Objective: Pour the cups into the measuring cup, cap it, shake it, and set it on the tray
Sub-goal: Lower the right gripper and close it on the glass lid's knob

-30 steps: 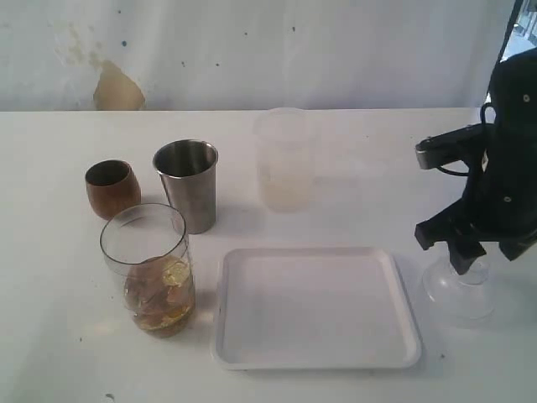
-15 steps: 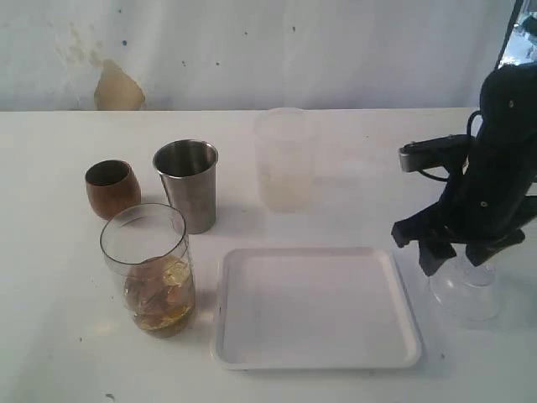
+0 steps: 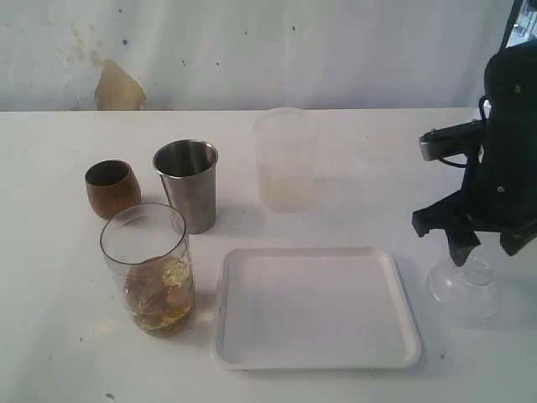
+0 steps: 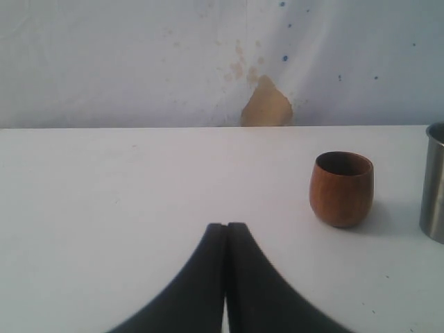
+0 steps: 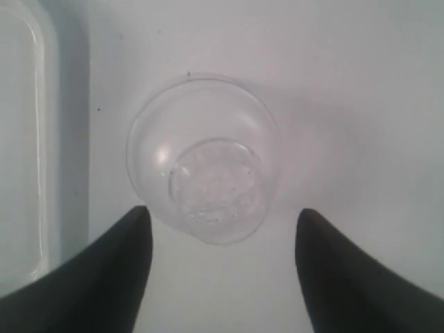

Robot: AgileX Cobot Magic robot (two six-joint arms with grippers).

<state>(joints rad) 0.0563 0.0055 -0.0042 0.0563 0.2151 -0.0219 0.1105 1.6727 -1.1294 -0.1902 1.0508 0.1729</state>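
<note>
- Hovering over a clear domed lid (image 3: 464, 290), the right claw (image 5: 223, 218) is released, jaws apart.
- Left claw (image 4: 226, 229) is clenched on nothing, away from the wooden cup (image 4: 340, 189).
- The lid sits on the table (image 3: 377, 168), just right of the tray (image 3: 315, 357).
- The measuring cup (image 3: 149, 269), holding amber liquid, stands left of the tray, before the steel tumbler (image 3: 188, 185).

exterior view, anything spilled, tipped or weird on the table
Nothing spilled or tipped: the wooden cup, steel tumbler and measuring cup stand upright, the tray lies flat. The clear cap lies right of the tray, below the open right claw. Only oddity: a tan patch on the back wall, like a stain or peeled paint.
</note>
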